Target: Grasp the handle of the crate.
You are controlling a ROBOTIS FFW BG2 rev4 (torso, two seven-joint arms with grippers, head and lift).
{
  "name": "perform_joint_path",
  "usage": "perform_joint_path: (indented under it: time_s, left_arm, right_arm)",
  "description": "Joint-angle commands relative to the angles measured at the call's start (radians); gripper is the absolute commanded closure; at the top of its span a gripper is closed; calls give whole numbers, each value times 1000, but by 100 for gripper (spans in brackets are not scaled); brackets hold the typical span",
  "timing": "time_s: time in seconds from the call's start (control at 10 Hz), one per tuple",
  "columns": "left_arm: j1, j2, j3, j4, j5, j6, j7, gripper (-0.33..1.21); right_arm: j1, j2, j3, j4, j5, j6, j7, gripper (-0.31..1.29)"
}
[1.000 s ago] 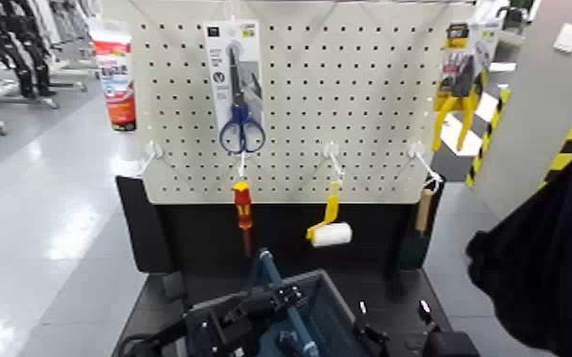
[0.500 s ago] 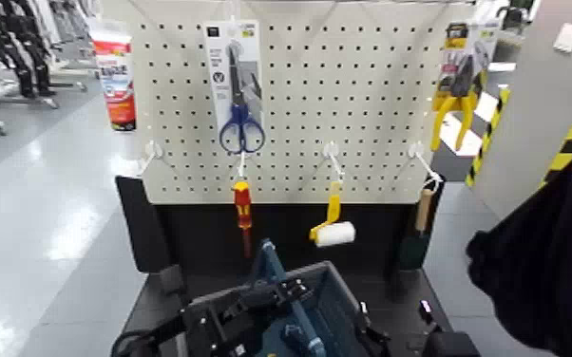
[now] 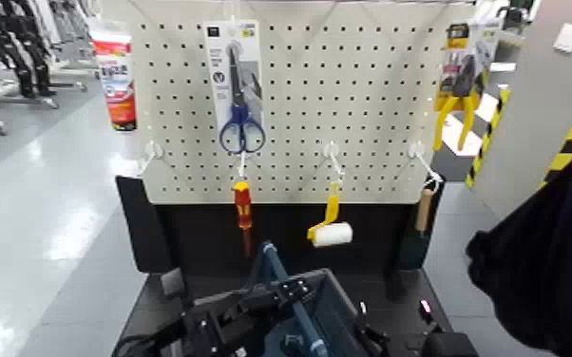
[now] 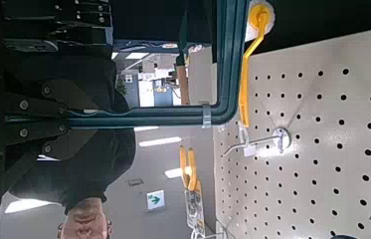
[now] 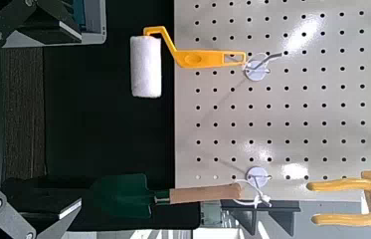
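Observation:
The grey-blue crate [image 3: 333, 309] sits at the near edge of the black table, below the pegboard. Its thin blue handle [image 3: 271, 261] stands raised over it. My left gripper [image 3: 257, 306] is at the middle of the handle. In the left wrist view the handle bar [image 4: 148, 117] runs straight in between the black fingers [image 4: 39, 97], which sit tight against it on both sides. My right gripper [image 3: 439, 342] is low at the near right, beside the crate, open and empty.
The pegboard [image 3: 375, 104] behind carries scissors [image 3: 240, 119], a red-yellow screwdriver [image 3: 242, 209], a yellow paint roller [image 3: 331, 228], a garden trowel [image 3: 415, 242] and yellow pliers [image 3: 456, 100]. A person in dark clothing [image 3: 546, 256] stands close on the right.
The left gripper and the handle have shifted slightly to the right and the handle stands a little higher. The crate has moved slightly with them. The right arm has not moved.

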Motion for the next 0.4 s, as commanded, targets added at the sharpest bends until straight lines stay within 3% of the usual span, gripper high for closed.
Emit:
perform_joint_path:
  time_s: [0.1,0.4]
  left_arm:
    - [0,-1,-3,6,7,2,0,118]
    - [-1,-1,-3,9,5,2,0,118]
  right_arm:
    - [-2,-1,6,1,-2,-2,-1,15]
    - [-3,-1,4,3,3,-2,-2,15]
